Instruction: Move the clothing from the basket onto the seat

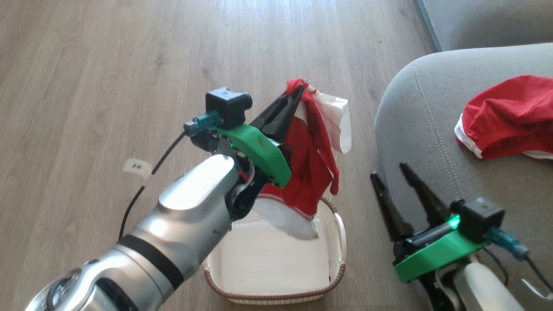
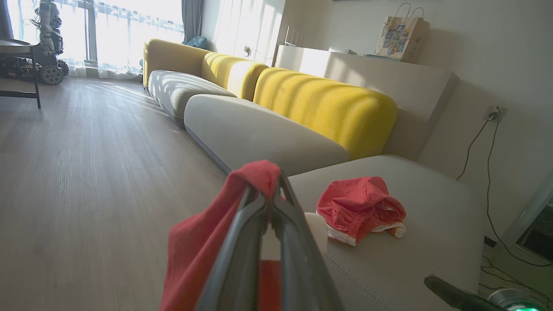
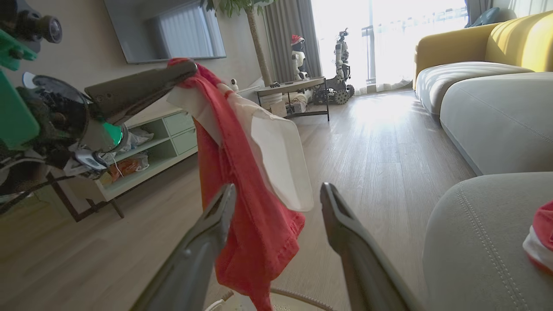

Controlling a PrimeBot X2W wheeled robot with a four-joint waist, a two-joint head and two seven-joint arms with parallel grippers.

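My left gripper (image 1: 298,90) is shut on a red and white piece of clothing (image 1: 313,155), which hangs from its fingertips above the cream basket (image 1: 341,242) on the floor. The same garment (image 3: 242,172) dangles in the right wrist view, and red cloth (image 2: 203,242) drapes over my left gripper (image 2: 272,181) in the left wrist view. A second red garment (image 1: 510,116) lies on the grey seat (image 1: 423,129), seen too as a crumpled red heap (image 2: 358,207). My right gripper (image 1: 389,170) stands open and empty between basket and seat, its fingers (image 3: 341,220) apart.
Wooden floor (image 1: 108,86) spreads to the left and beyond the basket. A yellow and grey sofa (image 2: 319,108) runs along the wall. A low shelf unit (image 3: 142,151) and a small table (image 3: 293,86) with robots behind it stand across the room.
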